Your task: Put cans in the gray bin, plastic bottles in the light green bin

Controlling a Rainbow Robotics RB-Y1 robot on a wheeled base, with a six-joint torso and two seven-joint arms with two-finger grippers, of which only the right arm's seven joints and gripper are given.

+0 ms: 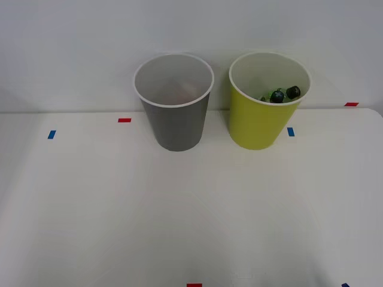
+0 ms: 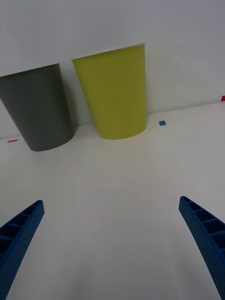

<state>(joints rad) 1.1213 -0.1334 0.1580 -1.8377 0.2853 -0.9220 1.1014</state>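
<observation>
White surface [image 1: 179,227] sitting against a plain pale wall, small red and blue tape marks [image 1: 124,120] dotted around it. Two bins are standing side by side at the back, close but not touching. Gray bin [image 1: 175,119] on the robot's left, light green bin [image 1: 258,116] on the robot's right; both upright, white rims.

Contents: the light green bin is holding green plastic bottles [image 1: 281,94] with round black caps, tops just poking into sight against the near wall. Count is hard to call, possibly two or three. Inside the gray bin there is a faint reddish patch low down that may be the red can, but it is too dim to be sure. No can or bottle is lying loose on the surface.

Right pincer [image 2: 112,243] is hovering over bare surface, facing the bins from a low angle, blue ribbed fingers [image 2: 21,229] spread wide to both corners and holding nothing.

Handling judgement: these bottles are looking small, light and stiff-ish, smooth plastic so likely slippery; gripping across the body below the cap seems safest. A drink can would be light, thin-walled and easy to dent, so a grip across the middle with mild squeeze. Both bins are tall, tapered and probably light, easy to tip if knocked at the rim.

Sorting is looking finished or nearly so.
</observation>
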